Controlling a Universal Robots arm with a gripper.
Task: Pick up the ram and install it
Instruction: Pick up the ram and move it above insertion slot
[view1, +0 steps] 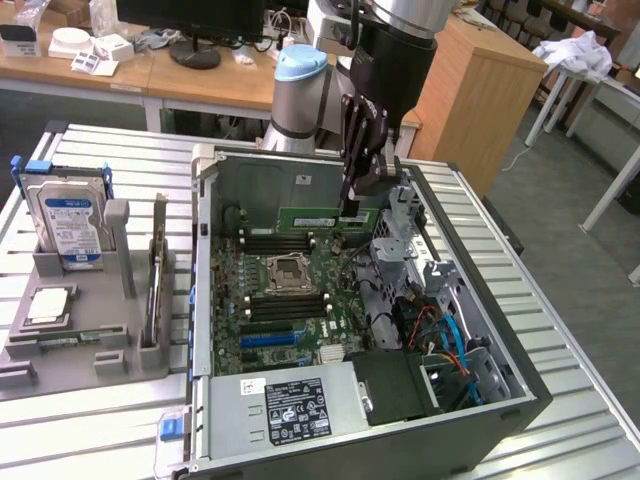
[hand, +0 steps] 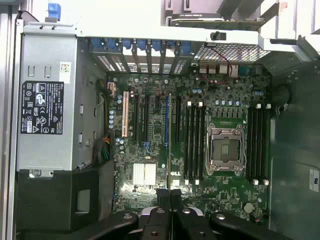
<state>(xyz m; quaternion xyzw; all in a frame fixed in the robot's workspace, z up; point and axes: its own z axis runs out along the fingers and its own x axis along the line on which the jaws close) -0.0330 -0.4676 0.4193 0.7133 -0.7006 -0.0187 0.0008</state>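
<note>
Exterior view first: the pincer is clamped shut on the ram, and there's one green stick, held level by its upper edge. It hangs inside the open computer case, close to the case's back wall, with the motherboard below it. So the pickup is done. The install is not, because the stick sits clear above the board and isn't in any slot that I can see. Directly below the pincer is one bank of dark memory slots. Past that comes the one bare processor socket, then a second bank. Well away from the pincer, towards the exterior view's left, one grey holder sits on the bench. It carries one hard drive with a blue label and one square silver processor chip. One power supply fills the corner of the case farthest from the pincer.

Over to the wrist view: the pincer has its two fingers pressed together on the ram, which shows edge-on as one thin line running straight out ahead of the fingertips. It hovers over the board, not seated. To one side of that line there's one socket, flanked by two slot banks with white latches, all of them empty. How many slots each bank has, I can't count for sure. On the other side are one white heatsink and one power supply
</note>
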